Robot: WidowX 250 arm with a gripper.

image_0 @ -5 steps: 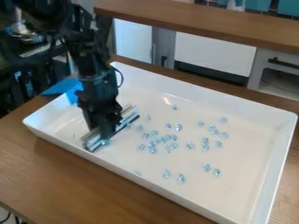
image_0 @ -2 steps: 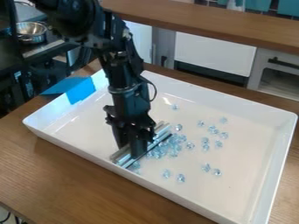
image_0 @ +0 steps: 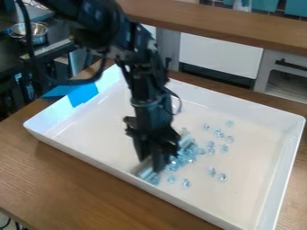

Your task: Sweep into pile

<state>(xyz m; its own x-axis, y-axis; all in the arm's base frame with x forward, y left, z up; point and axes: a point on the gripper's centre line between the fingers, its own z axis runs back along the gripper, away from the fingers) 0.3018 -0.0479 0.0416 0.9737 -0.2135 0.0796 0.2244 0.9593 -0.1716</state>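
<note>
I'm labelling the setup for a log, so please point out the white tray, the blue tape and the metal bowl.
White tray [image_0: 283, 157]: camera view, inner face of its right-hand wall.
Blue tape [image_0: 83, 92]: camera view, middle of the part over the tray's wall.
Metal bowl [image_0: 39, 39]: camera view, outer side.

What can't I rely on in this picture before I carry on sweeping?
All in the camera view:
- Silver sweeping bar: middle hidden by the gripper; ends blurred.
- Hold on the bar: covered and blurred.
- Clear pieces beside the bar: overlapping and too small to count.
- White tray: nearest corner cut off by the bottom edge.
- Arm: base beyond the top edge.
</note>
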